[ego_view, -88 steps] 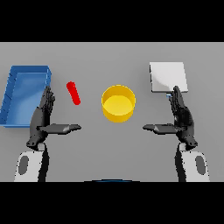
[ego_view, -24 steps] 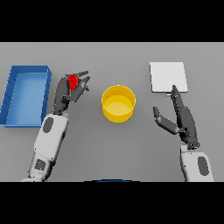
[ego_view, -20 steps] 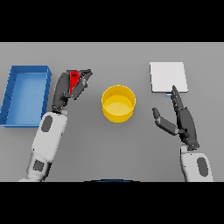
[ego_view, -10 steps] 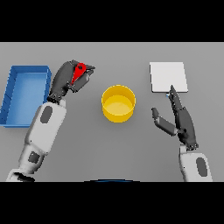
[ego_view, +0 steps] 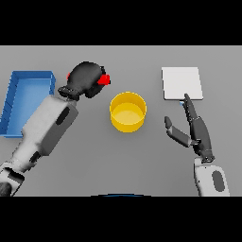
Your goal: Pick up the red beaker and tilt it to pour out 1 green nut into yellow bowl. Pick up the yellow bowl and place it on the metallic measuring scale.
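In the head view, the red beaker (ego_view: 105, 79) is mostly hidden inside the curled left robot hand (ego_view: 87, 79), only a red end being seen, held left of the yellow bowl (ego_view: 128, 111); no nut can be made out; the right robot hand (ego_view: 194, 128) is held open, fingers straight, just below the metallic measuring scale (ego_view: 182, 82); a blue tray (ego_view: 27, 80) is cut by the arm on the grey counter (ego_view: 142, 160).

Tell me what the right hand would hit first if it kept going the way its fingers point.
Probably the scale: the right hand points up the view at its near edge, fingertips almost there. Height above the table is unclear.
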Available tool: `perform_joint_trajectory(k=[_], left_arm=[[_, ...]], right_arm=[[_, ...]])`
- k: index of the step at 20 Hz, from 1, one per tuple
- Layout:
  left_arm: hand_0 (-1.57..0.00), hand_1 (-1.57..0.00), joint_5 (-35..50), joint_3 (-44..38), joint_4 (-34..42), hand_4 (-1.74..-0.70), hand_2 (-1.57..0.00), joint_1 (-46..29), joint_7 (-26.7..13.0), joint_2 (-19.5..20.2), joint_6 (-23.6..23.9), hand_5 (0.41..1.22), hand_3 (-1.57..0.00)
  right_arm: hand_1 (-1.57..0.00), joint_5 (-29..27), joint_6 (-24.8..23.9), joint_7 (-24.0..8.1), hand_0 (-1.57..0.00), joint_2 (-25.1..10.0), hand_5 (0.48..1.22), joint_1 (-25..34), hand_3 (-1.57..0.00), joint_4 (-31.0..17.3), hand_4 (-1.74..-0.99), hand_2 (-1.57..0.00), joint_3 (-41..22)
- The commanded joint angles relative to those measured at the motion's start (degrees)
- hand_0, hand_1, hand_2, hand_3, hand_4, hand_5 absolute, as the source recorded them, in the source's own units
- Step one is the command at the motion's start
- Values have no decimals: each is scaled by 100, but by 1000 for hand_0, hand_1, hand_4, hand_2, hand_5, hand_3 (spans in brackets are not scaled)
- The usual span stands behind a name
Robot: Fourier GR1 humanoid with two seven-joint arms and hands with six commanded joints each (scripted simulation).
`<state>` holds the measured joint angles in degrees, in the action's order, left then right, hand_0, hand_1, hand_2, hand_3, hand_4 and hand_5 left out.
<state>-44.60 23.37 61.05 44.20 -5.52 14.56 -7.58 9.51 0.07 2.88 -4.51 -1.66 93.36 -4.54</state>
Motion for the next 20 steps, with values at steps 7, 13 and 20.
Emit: perform_joint_trajectory(k=[7, 13, 20], left_arm=[[-1571, -1571, -899, 910, -457, -1663, -1571, 881, -80, 112, -1205, 1214, -1355], [-1571, -1571, -1526, 1633, -920, -1709, -1571, 1590, 187, 52, -1836, 1219, -1203], [-1571, -1571, -2253, 2447, -1108, -1733, -1571, 2030, 471, -71, -1836, 1221, -1494]], right_arm=[[1, -294, 57, -184, 1, 113, 651, -61, 1, 121, -1279, 1, 87], [1, -418, 100, -145, 1, 186, 607, -47, 1, -24, -1301, 1, 137], [1, -375, 88, -33, 1, 112, 601, -10, 1, -110, -1299, 1, 191]])
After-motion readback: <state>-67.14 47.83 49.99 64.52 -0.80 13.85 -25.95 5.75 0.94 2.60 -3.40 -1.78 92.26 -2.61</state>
